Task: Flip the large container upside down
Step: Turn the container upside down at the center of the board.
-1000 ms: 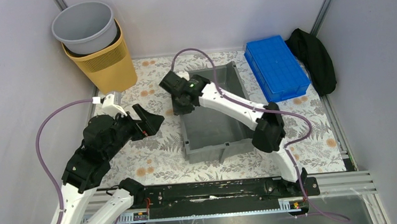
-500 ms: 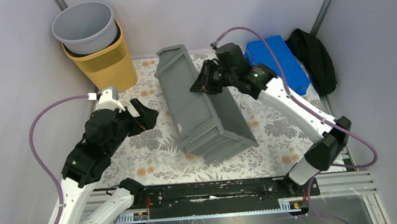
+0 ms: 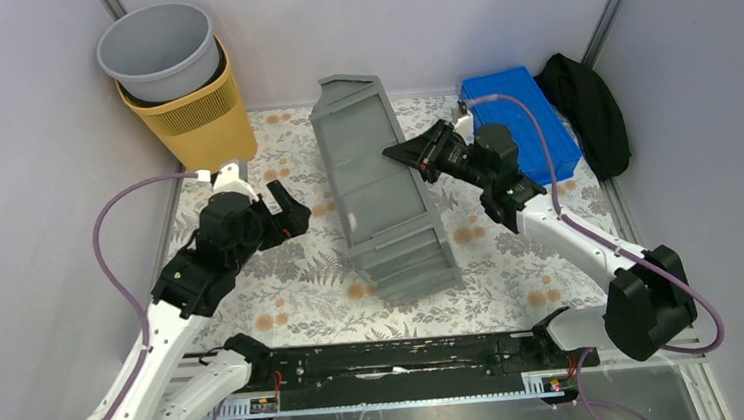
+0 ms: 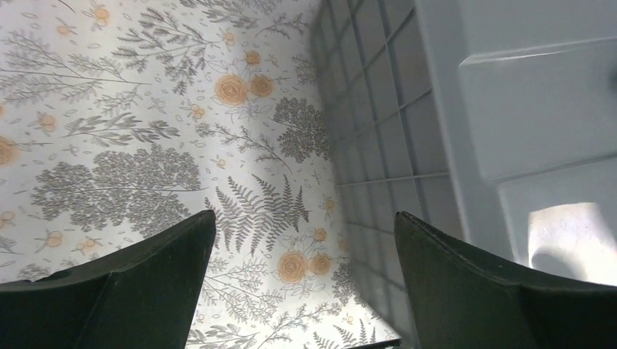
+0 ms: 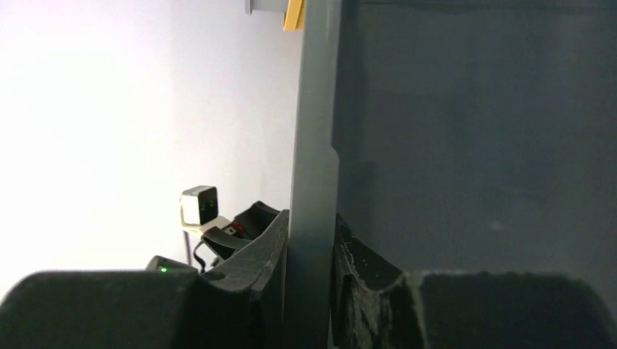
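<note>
Top external view: crate (image 3: 379, 197) tipped on edge.
The right pincer (image 3: 406, 153) clamps its rim to lever it over; the left pincer (image 3: 285, 205), wide open, stands beside its underside.

Large container (image 3: 380, 204) between the right jaws: matt dark-grey plastic, smooth walls. Desk (image 4: 109, 109) below the left jaws has a smooth floral-print cover. Jaws themselves look like matt black plastic.

The tipped large container (image 3: 382, 199) blocks passage rightward for the left hand (image 3: 290, 208).
</note>
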You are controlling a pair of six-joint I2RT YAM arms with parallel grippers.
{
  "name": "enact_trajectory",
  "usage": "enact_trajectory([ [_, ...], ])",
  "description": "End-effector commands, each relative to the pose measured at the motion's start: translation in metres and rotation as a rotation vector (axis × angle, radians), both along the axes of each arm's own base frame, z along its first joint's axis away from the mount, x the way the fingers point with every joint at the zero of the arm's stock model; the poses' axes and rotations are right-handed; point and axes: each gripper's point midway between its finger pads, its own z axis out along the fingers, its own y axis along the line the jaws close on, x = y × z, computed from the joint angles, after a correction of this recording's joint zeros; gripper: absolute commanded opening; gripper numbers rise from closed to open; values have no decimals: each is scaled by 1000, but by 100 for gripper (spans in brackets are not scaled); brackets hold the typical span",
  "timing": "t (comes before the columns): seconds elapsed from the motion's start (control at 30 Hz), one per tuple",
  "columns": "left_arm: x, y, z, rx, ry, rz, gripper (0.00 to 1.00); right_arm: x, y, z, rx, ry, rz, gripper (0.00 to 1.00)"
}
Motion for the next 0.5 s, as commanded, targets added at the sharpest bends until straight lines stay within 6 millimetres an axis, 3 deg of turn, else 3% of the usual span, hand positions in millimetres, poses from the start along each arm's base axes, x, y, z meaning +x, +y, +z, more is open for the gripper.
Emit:
enact_trajectory([
  [0.0, 22, -19, 11, -101, -72, -9, 100, -6, -11, 41, 260, -141, 32, 0],
  [0.2, 42, -41, 3, -150, -61, -48, 100, 2, -21, 40, 391, -106, 43, 0],
  [0.37, 50, -46, -5, -146, -43, -46, 100, 1, -17, 16, 358, -62, 63, 0],
  [0.47, 52, -47, -9, -144, -36, -46, 100, -2, -17, 3, 279, -49, 51, 10],
])
